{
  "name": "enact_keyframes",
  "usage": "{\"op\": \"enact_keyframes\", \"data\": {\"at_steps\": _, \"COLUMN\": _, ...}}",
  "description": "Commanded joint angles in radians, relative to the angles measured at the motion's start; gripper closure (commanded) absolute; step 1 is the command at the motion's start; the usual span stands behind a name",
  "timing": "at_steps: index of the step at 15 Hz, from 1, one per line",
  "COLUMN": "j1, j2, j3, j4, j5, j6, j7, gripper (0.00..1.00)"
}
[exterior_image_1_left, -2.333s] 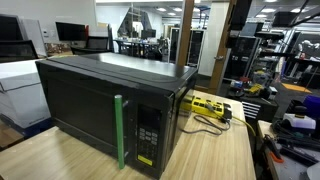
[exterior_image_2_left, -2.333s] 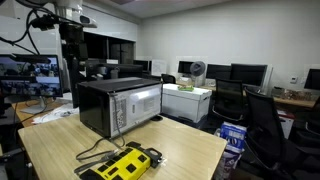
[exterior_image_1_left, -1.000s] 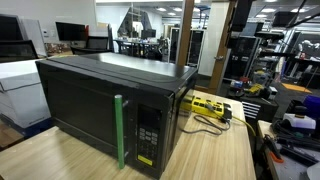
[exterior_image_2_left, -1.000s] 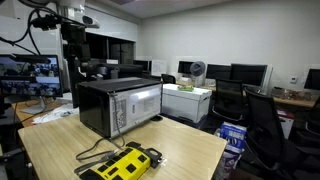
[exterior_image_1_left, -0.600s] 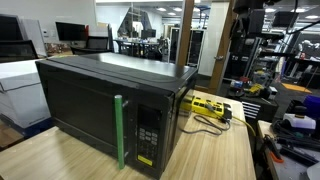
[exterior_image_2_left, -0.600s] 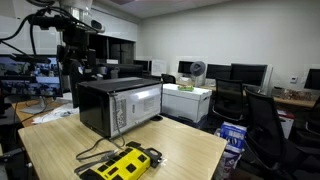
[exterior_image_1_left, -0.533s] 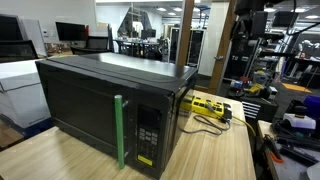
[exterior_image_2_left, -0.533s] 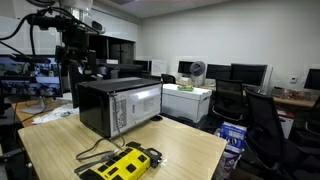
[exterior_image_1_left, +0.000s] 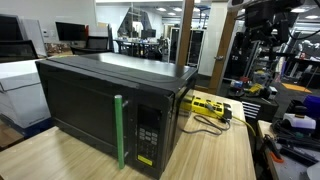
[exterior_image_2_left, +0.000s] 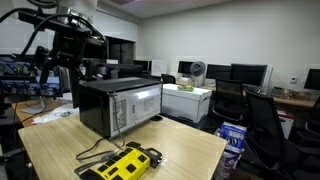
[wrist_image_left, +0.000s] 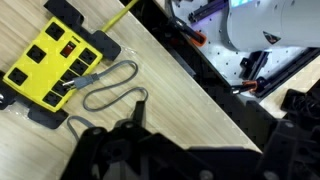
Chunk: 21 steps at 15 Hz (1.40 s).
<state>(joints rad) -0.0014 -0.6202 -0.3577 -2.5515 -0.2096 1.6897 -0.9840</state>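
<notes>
The gripper (exterior_image_1_left: 262, 32) hangs high in the air with its jaws spread as wide as they go, and it holds nothing. In the wrist view only its dark body shows along the bottom edge, and nothing lies between the jaws.

The nearest thing is the strip (wrist_image_left: 55, 60), a yellow power strip with black sockets and a red switch. It lies flat on the desk (wrist_image_left: 160, 70), well below the gripper and off to one side of it, not straight underneath. Its grey cord (wrist_image_left: 110, 90) runs in a loose loop on the wood, between the strip and the spot under the gripper, and touches neither jaw.

The desk's dark edge runs slantwise just below the gripper. The robot's white base (wrist_image_left: 270, 25) stands past that edge.

In an exterior view the strip (exterior_image_1_left: 210, 105) lies lower than the gripper. The microwave (exterior_image_1_left: 100, 100) stands just beside the strip, on the side towards the gripper. The microwave is black, its door is shut, and a green handle (exterior_image_1_left: 119, 130) stands upright on the door. The gripper is well apart from the microwave and higher than its top.
</notes>
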Motion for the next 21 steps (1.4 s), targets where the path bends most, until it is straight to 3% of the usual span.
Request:
{"op": "enact_keyframes", "data": {"at_steps": 1, "j1": -0.027, "j2": -0.002, "j3": 0.000, "j4": -0.024, "j5": -0.081, "j6": -0.029, "j7": -0.188, "gripper": 0.00}}
{"op": "enact_keyframes", "data": {"at_steps": 4, "j1": -0.043, "j2": 0.004, "j3": 0.008, "j4": -0.067, "j5": -0.162, "j6": 0.027, "j7": -0.289, "gripper": 0.00}}
{"op": "enact_keyframes", "data": {"at_steps": 6, "j1": -0.059, "j2": 0.022, "j3": 0.019, "j4": -0.099, "j5": -0.200, "j6": 0.120, "j7": -0.253, "gripper": 0.00}}
{"op": "enact_keyframes", "data": {"at_steps": 8, "j1": -0.064, "j2": 0.018, "j3": 0.027, "j4": -0.083, "j5": -0.155, "j6": 0.083, "j7": -0.252, "gripper": 0.00}}
{"op": "enact_keyframes", "data": {"at_steps": 14, "j1": -0.060, "j2": 0.047, "j3": 0.036, "j4": -0.089, "j5": -0.171, "j6": 0.097, "j7": -0.272, "gripper": 0.00}}
{"op": "enact_keyframes", "data": {"at_steps": 16, "j1": -0.058, "j2": 0.053, "j3": 0.022, "j4": -0.131, "j5": -0.220, "j6": 0.157, "j7": -0.341, "gripper": 0.00}}
{"op": "enact_keyframes", "data": {"at_steps": 21, "j1": -0.082, "j2": 0.147, "j3": -0.014, "j4": -0.222, "j5": -0.357, "j6": 0.429, "j7": -0.541, "gripper": 0.00}}
